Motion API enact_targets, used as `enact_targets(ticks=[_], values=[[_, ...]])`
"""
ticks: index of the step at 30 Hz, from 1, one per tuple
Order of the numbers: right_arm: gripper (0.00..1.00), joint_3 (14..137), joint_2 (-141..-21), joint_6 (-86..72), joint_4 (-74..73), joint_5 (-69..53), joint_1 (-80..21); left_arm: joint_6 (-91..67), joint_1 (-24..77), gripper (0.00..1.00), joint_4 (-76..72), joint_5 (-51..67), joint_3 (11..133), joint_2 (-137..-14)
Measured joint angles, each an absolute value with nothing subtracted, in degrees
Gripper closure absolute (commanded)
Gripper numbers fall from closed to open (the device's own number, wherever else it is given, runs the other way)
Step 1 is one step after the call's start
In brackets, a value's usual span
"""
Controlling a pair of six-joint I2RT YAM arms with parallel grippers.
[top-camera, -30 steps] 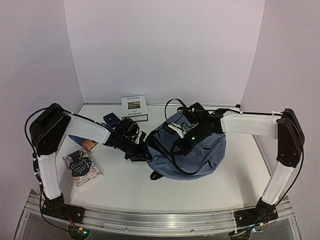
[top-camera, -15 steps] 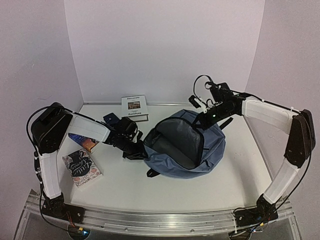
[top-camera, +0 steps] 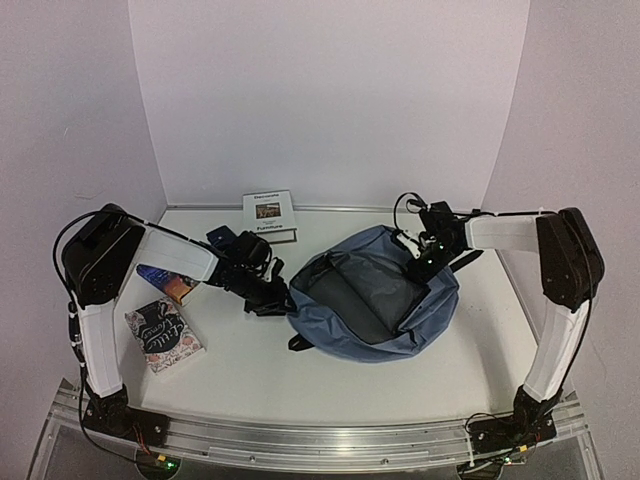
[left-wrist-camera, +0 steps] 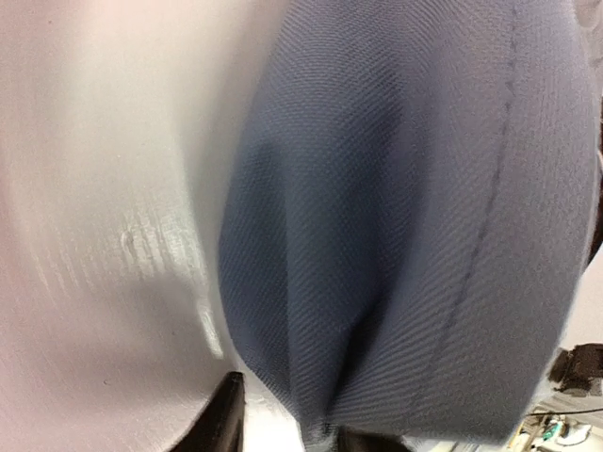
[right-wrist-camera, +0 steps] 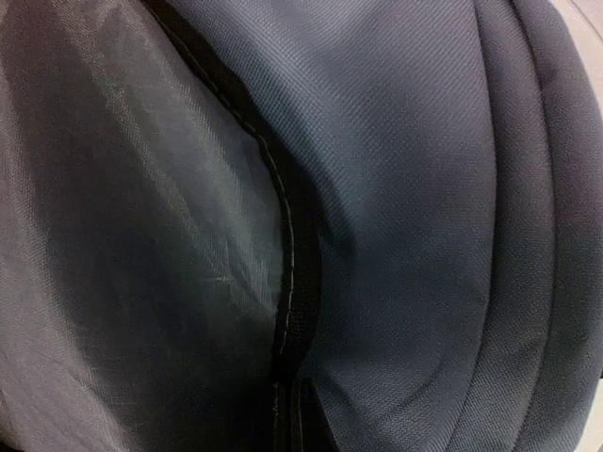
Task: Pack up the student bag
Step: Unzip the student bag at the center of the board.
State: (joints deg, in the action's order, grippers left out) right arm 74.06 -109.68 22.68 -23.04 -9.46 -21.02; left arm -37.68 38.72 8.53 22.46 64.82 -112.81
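The student bag (top-camera: pixel 385 340), slate-blue with black zippers, lies in the middle of the table with its main opening facing up and a dark lining showing. My left gripper (top-camera: pixel 274 298) sits at the bag's left edge. In the left wrist view a fold of blue fabric (left-wrist-camera: pixel 405 188) runs down between its fingers (left-wrist-camera: pixel 222 419), and the left one stands a little off the cloth. My right gripper (top-camera: pixel 424 262) is shut on the bag's right rim. The right wrist view shows the black zipper edge (right-wrist-camera: pixel 297 282) running down to where its jaws are, which are hidden.
A white book (top-camera: pixel 269 216) lies at the back. A dark patterned book (top-camera: pixel 164 335) lies near the front left. A colourful book (top-camera: pixel 165 284) sits partly under my left arm, and a dark blue item (top-camera: pixel 222 238) lies behind the left wrist. White walls close in three sides.
My right gripper rose from over the bag to high at the back right with its rim, then came down; the bag's opening now lies lower and flatter. The left arm has barely moved.
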Motion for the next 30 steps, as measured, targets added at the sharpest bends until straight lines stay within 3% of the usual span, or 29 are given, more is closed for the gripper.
enact_targets(ticks=[5, 10, 14, 16, 23, 30], values=[[0.96, 73.34, -109.86, 22.34, -22.13, -9.83, -20.88, -35.61, 38.27, 0.40, 9.94, 21.92, 64.15, -110.75], [0.69, 73.26, -109.86, 21.83, -21.83, -9.25, -20.88, -33.82, 36.81, 0.32, 14.47, 20.43, 64.03, -106.08], [0.55, 73.17, -109.77, 21.05, -21.70, -8.48, -20.46, -32.25, 32.09, 0.24, 15.74, 20.42, 64.12, -101.43], [0.43, 73.17, -109.45, 20.80, -21.78, -8.22, -20.20, -30.92, 29.09, 0.22, 17.30, 19.66, 64.87, -99.95], [0.18, 73.52, -108.24, 20.17, -22.59, -8.14, -19.11, -27.48, 22.44, 0.18, 21.25, 19.12, 70.51, -99.53], [0.15, 77.35, -107.87, 18.96, -25.16, -11.50, -18.66, -27.46, 24.09, 0.17, 19.06, 25.10, 72.09, -103.40]])
